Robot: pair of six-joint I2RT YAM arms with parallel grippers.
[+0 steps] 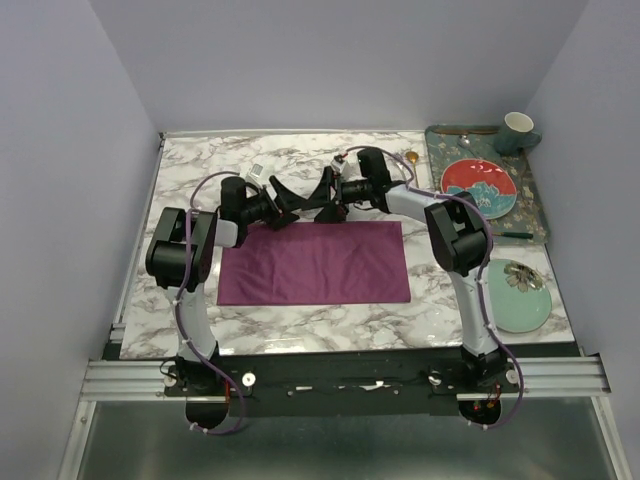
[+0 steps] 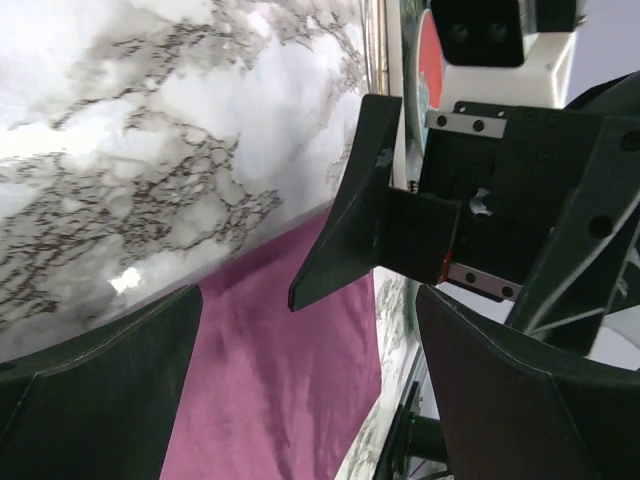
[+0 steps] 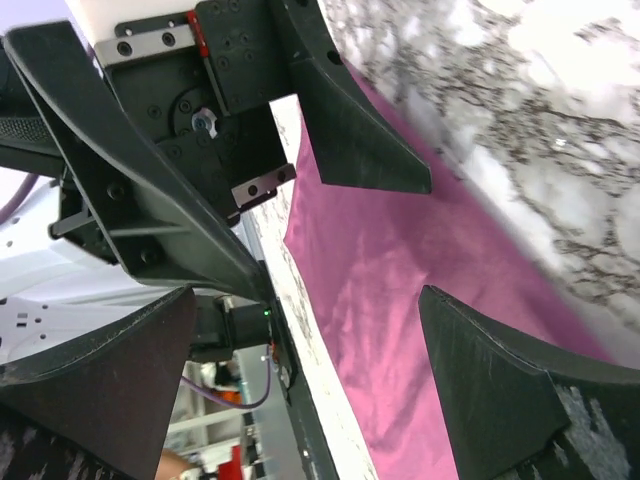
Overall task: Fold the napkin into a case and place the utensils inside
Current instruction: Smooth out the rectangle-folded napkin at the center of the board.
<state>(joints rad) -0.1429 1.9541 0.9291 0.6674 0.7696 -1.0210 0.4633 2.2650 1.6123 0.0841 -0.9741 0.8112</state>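
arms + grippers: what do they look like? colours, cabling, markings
Both alike: the left arm and right arm have pale grey links, black joint housings and thin purple cables looping loosely alongside. The left gripper and right gripper are all black, each with two broad fingers tapering to blunt tips, on a silver rail with a red end tab. No sleeves.

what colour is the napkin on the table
Plum purple, plain with a slight sheen; the napkin shows best in the top view.
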